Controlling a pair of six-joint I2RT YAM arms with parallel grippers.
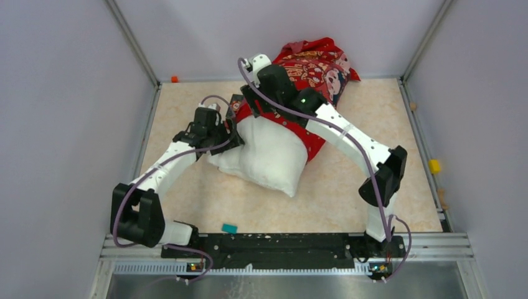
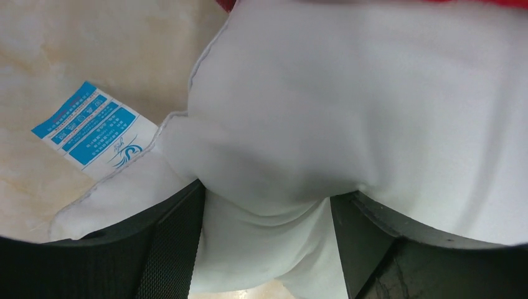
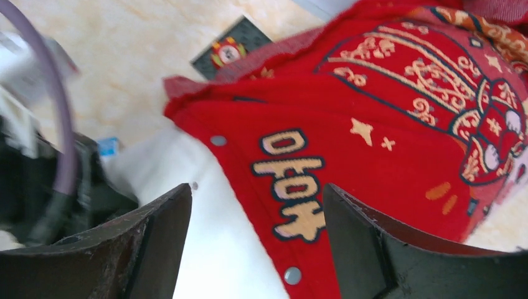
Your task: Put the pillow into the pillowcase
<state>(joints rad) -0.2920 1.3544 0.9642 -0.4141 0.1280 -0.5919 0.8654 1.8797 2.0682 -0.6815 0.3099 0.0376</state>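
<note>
The far end of the pillow (image 1: 268, 159) is disappearing under the red pillowcase (image 1: 314, 68), so how deep it is sitting inside cannot be told. The rest of the pillow is lying bare on the desk (image 1: 348, 187), angled toward the arms. From above, both grippers are showing beyond their own wrists. The left side of the right wrist view is blurring out.

The left gripper (image 2: 268, 193) is clamping a thick bulge of the pillow's near-left corner between wide-set fingers, just beside a blue-and-white label (image 2: 93, 128). The right gripper (image 3: 256, 187) is hanging wide apart above the pillowcase's snap-studded hem, where red fabric is meeting white pillow, holding nothing.
</note>
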